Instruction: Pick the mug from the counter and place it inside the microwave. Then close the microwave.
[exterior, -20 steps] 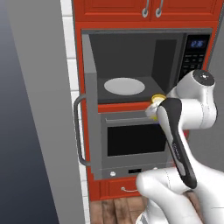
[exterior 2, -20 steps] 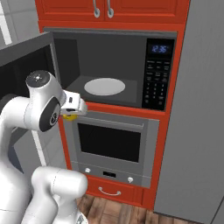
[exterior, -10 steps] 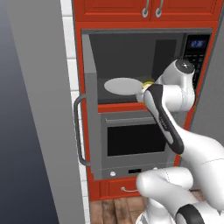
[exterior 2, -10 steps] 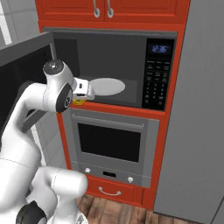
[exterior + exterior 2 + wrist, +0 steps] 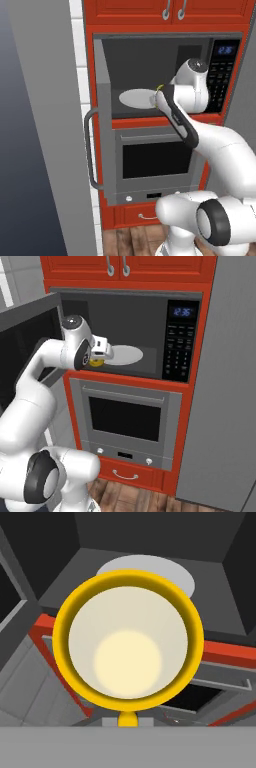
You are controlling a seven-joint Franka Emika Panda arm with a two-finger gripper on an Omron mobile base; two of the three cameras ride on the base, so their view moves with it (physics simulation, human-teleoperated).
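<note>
Red cabinetry frames the open microwave [image 5: 125, 336]; the fingers [image 5: 97, 358], clamped on the mug [image 5: 128, 649] (mouth toward the camera), sit at the cavity's front lip, the white plate [image 5: 137, 97] just beyond.

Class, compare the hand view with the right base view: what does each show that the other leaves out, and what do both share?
Hand view alone: straight down into the mug, its pale inside and round yellow rim, hanging above the microwave's front edge.

Right base view alone: the robot's white arm, the gripper shut on the mug at the microwave opening, the keypad with its blue display, the grey oven below, and the red cabinets above.

Both: the yellow mug, the white round plate inside, and the open microwave cavity.
</note>
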